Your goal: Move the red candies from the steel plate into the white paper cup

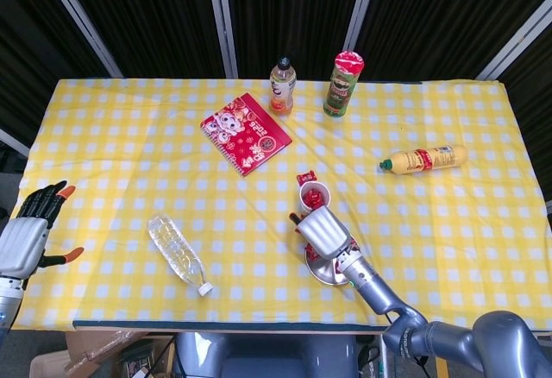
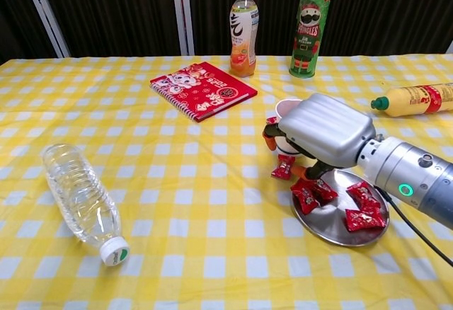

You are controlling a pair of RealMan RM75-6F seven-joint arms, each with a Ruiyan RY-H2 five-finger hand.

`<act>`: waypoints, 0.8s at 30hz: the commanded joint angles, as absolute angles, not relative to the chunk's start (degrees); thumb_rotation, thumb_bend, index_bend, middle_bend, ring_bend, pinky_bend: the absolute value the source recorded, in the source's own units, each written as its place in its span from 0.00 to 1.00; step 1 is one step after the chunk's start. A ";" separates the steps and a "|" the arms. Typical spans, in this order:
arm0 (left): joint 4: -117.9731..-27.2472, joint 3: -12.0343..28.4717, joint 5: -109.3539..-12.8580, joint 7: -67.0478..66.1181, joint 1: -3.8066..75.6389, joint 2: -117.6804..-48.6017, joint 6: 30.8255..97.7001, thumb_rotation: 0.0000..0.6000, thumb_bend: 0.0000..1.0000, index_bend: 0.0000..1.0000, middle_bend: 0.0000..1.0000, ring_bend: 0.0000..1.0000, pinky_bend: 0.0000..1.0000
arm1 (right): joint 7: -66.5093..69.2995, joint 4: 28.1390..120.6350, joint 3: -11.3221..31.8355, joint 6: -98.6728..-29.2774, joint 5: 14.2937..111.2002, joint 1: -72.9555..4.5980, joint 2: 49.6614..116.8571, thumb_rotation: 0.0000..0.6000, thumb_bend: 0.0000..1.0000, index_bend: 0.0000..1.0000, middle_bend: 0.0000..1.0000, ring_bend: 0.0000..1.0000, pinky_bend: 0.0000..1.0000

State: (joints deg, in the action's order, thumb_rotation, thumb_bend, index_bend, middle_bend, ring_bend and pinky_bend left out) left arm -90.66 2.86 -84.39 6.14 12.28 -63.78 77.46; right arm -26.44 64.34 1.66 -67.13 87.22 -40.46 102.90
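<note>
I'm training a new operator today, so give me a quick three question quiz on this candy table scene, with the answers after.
1. True or false: the clear water bottle stands upright.
2. Which hand is over the steel plate? A left, B right.
3. Fill in: one red candy lies on the cloth beside the ____.

Key: 1 false, it lies on its side. 2 B, the right hand; the left hand is at the table edge. 3 plate.

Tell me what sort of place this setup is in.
Probably a robot test or data-collection booth, not a home. A table with a yellow checked cloth stands before black curtains on metal frames, with assorted props on it: a chips can, a red notebook and a steel plate.
</note>
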 commanded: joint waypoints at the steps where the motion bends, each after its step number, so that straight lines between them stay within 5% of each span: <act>1: -90.60 2.83 -84.40 6.21 12.27 -63.78 77.44 1.00 0.07 0.00 0.00 0.00 0.00 | -26.69 63.99 1.63 -66.88 87.32 -40.26 103.10 1.00 0.35 0.44 0.80 0.78 0.88; 20: -90.57 2.78 -84.77 6.22 12.21 -63.83 77.78 1.00 0.07 0.00 0.00 0.00 0.00 | -30.55 73.86 1.46 -70.11 88.97 -37.00 97.04 1.00 0.35 0.42 0.81 0.78 0.88; 24: -90.60 2.69 -84.91 6.20 12.13 -63.82 77.89 1.00 0.07 0.00 0.00 0.00 0.00 | -33.45 77.51 0.60 -71.30 89.19 -35.28 93.71 1.00 0.47 0.40 0.81 0.78 0.88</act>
State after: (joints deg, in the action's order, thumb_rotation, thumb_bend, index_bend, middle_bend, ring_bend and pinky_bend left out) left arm -90.57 2.70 -84.88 6.22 12.13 -63.81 77.87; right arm -32.16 76.10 1.08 -70.57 88.99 -36.20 95.10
